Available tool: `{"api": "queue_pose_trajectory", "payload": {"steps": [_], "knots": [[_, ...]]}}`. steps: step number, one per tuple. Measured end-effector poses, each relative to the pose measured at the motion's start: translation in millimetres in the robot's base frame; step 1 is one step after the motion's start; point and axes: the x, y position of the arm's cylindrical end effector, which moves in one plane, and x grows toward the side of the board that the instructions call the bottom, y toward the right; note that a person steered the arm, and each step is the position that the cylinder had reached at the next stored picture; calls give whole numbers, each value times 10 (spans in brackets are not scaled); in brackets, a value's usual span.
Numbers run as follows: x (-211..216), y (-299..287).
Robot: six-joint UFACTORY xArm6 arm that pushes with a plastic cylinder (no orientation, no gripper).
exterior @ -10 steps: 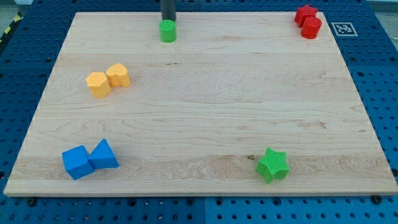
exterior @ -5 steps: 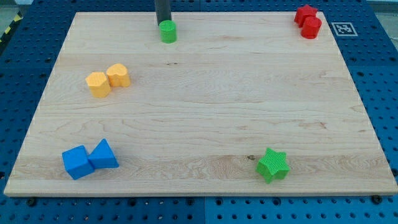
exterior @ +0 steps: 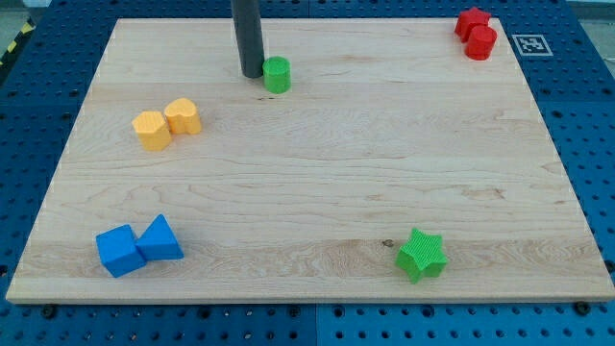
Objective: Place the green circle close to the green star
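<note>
yellow blocks (exterior: 166, 123): touching pair, left | blue blocks (exterior: 138, 246): touching pair, bottom left | red blocks (exterior: 476, 34): touching pair, top right | board (exterior: 317, 173): wooden

A pale wooden board (exterior: 317, 183) fills most of the frame, its grain running left to right under even light. Around it lies a blue pegboard (exterior: 596, 144) dotted with holes. A black-and-white marker (exterior: 530, 44) sits at upper right. At upper left, what may be yellow-black tape (exterior: 13, 43).
</note>
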Motion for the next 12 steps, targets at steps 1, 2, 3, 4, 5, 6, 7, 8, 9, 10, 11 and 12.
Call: {"api": "queue_pose_trajectory", "payload": {"steps": [1, 2, 3, 4, 5, 6, 7, 8, 9, 10, 11, 12], "knots": [[1, 338], [1, 551], [0, 576], [13, 627], [67, 886], [212, 963], [427, 1039], [649, 1311], [861, 1588], [1121, 1800], [1347, 1824], [1544, 1824]]}}
